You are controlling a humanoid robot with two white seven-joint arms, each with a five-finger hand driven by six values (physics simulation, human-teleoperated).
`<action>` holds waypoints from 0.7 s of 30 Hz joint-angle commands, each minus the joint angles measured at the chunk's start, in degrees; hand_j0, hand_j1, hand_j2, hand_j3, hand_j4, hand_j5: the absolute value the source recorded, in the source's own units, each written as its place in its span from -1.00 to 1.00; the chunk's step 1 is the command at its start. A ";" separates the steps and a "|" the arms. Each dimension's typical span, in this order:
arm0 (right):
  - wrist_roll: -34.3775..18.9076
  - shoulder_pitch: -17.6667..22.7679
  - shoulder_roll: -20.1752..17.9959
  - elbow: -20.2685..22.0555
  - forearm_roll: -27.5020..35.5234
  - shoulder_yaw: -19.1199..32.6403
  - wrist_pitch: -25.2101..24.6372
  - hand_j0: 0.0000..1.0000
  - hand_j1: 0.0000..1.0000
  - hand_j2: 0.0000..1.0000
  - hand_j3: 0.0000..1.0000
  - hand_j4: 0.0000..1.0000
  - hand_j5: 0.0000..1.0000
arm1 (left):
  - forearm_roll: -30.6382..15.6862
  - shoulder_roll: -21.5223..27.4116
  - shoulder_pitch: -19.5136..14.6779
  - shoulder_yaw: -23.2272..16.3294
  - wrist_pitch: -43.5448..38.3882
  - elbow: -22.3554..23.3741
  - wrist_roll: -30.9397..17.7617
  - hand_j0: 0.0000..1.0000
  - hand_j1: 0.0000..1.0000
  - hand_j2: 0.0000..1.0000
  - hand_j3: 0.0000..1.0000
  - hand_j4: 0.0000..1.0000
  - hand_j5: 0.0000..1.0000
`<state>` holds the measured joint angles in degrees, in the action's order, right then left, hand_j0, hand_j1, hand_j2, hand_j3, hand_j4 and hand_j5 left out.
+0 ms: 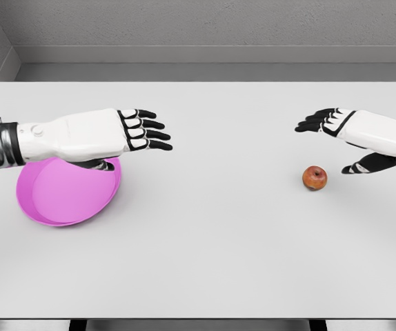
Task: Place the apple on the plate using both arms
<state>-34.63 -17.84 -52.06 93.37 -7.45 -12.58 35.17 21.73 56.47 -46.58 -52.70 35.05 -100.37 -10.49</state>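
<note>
While the round red apple (314,177) sits on the smooth table (219,241), right hand (346,134) hovers spread beside it, left hand (132,131) spread over the glossy pink plate (60,200).

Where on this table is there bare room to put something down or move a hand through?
The widest bare patch is the middle of the table, between the plate and the apple, running to the near edge. The far strip behind both hands is bare too. It is crowded at the left, where the left hand overhangs the plate, and at the right, around the apple and right hand.
</note>
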 commanded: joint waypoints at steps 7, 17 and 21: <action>-0.26 -0.53 -3.48 -0.91 0.68 0.37 -0.17 1.00 1.00 1.00 1.00 1.00 1.00 | -0.29 0.04 0.09 -0.39 -0.05 -0.01 -0.14 1.00 1.00 1.00 1.00 1.00 1.00; -0.37 2.55 -10.87 -1.18 7.62 -4.56 -0.17 1.00 1.00 1.00 1.00 1.00 1.00 | -0.37 0.13 0.09 -0.48 -0.05 -0.01 -0.14 1.00 1.00 1.00 1.00 1.00 1.00; -0.37 -0.17 -10.43 -1.26 9.03 -9.65 -0.17 1.00 1.00 1.00 1.00 1.00 1.00 | -0.37 0.13 0.09 -0.48 -0.05 0.08 -0.14 1.00 1.00 1.00 1.00 1.00 1.00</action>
<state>-35.02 -19.07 -62.42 92.17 0.25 -19.50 35.13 21.68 56.55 -46.49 -53.20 35.05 -100.32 -10.68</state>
